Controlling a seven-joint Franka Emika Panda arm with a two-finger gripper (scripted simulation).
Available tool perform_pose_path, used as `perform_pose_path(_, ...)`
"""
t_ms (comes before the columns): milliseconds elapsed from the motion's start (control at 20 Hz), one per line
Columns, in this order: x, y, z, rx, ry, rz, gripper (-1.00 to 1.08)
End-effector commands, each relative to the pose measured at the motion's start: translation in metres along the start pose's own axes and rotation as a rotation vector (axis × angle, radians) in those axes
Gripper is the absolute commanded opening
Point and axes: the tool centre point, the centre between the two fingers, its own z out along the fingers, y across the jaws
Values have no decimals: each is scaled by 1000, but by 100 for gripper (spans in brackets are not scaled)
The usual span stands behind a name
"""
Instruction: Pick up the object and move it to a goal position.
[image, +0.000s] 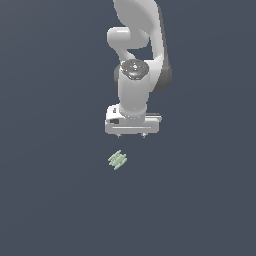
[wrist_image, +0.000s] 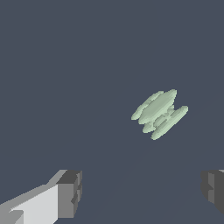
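Our gripper (image: 131, 135) hangs with jaws spread wide, holding nothing. The object (image: 117, 160) lies on the counter (image: 50, 200), near the gripper, apart from it. Its diagonal ridges risk a slipping grasp unless we rotate first.

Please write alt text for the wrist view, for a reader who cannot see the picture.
A small pale green object made of short parallel bars lies on a plain dark grey surface, ahead of the open end effector and not touched by it. One dark fingertip appears near each lower corner, with a wide gap between.
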Motion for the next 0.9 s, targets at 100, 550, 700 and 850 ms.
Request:
perform_pose_path(100,1,-1,-1,-2,2,-6,100)
perform_pose_path(550,5,-14,-13,-19,23,-86,100)
perform_pose_path(700,5,-13,-12,-17,22,-76,100)
perform_pose_path(850,6,-11,-10,-15,21,-51,100)
